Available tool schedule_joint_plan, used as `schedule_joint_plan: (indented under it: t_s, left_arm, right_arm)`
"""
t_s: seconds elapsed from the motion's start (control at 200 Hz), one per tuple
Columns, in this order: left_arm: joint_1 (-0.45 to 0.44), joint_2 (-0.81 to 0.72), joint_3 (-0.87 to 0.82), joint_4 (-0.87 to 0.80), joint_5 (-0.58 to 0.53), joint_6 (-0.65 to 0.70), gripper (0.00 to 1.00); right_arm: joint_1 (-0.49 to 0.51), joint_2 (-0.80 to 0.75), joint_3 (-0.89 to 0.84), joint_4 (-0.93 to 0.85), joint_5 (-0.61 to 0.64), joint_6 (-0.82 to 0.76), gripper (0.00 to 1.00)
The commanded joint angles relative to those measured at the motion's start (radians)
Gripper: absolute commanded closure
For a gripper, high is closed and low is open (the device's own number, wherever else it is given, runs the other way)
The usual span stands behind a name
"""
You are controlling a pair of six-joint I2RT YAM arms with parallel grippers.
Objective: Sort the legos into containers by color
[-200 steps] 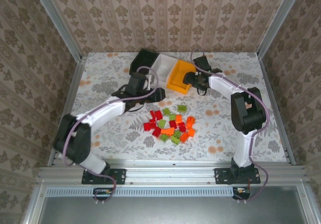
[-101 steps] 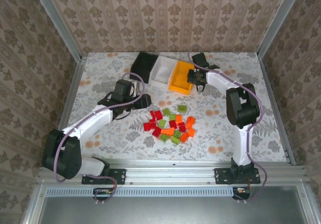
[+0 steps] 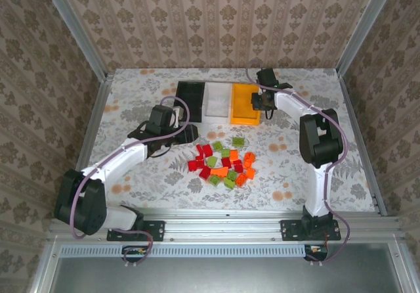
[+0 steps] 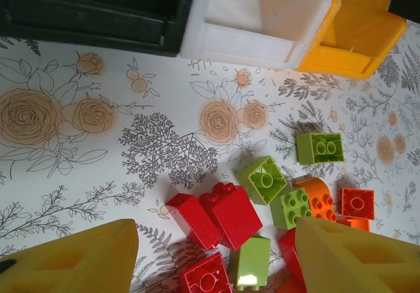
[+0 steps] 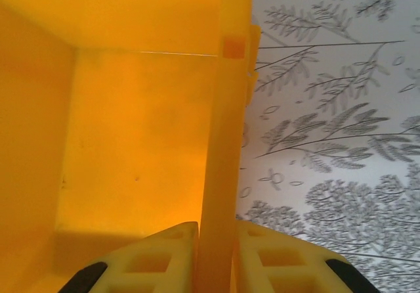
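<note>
Orange bin (image 3: 244,102): stands on the flower-patterned desk (image 3: 131,109), touching the right side of the white bin (image 3: 217,100).
Black bin (image 3: 192,98): touches the white bin's left side, so the three stand in one straight row.
Bricks (image 3: 223,163): red, orange and light green, in a loose heap on the desk on the near side of the white bin, well apart from it.
Right end effector (image 5: 216,230): closed on the orange bin's right wall, the side away from the white bin, with one finger inside and one outside.
Left end effector (image 4: 215,230): open, fingers wide apart, near and slightly left of the white bin, by the heap's left edge; its wrist view shows red and green bricks between the fingers.
</note>
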Motion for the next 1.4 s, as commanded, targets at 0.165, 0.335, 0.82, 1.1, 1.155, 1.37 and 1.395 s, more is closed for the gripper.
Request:
schedule_joint_plan:
  t_s: [0.165, 0.335, 0.82, 1.1, 1.155, 1.37, 1.395]
  left_arm:
    - [0.0, -0.016, -0.009, 0.01, 0.02, 0.015, 0.34]
    - [-0.002, -0.016, -0.008, 0.006, -0.001, 0.014, 0.3]
    - [-0.025, 0.031, -0.082, 0.008, -0.113, -0.102, 0.0]
    - [-0.023, -0.007, -0.123, 0.003, -0.122, -0.089, 0.0]
    - [-0.022, -0.009, -0.126, 0.005, -0.124, -0.086, 0.0]
    - [-0.022, -0.005, -0.127, 0.009, -0.119, -0.086, 0.0]
    - [-0.022, -0.005, -0.127, 0.008, -0.119, -0.087, 0.0]
  right_arm:
    - [-0.011, -0.086, -0.02, -0.057, 0.04, -0.035, 0.38]
    - [0.032, -0.333, -0.231, -0.014, 0.148, 0.128, 0.3]
    - [0.337, -0.257, -0.382, 0.031, 0.073, 0.364, 0.19]
    - [0.354, -0.179, -0.386, 0.027, 0.071, 0.385, 0.25]
    - [0.356, -0.17, -0.389, 0.035, 0.064, 0.383, 0.29]
    - [0.36, -0.141, -0.36, 0.027, 0.074, 0.377, 0.4]
    - [0.362, -0.136, -0.355, 0.026, 0.072, 0.375, 0.4]
